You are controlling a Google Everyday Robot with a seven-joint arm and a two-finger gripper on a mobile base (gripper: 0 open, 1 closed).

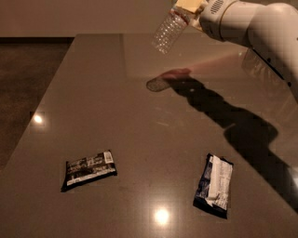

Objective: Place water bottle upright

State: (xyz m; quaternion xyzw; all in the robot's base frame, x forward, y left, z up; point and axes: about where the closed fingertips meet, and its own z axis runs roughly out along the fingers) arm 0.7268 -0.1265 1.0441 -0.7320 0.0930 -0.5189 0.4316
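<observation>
Here: one glossy tabletop (139,116), dim room; two snack packets (88,169) (214,185) near its front edge; one tilted water bottle (168,31), clasped by gripper (188,7) above far edge.

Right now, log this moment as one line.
hand: top of view, over far table, shut on water bottle | bottle: airborne, tilted, base down-left | placement: not yet done

Glossy grey-brown table (93,93) shows light glints (161,216) near its front; dark floor (18,83) left of it, pale wall (70,18) behind it. The gripper (187,5) hangs above its far edge.
</observation>
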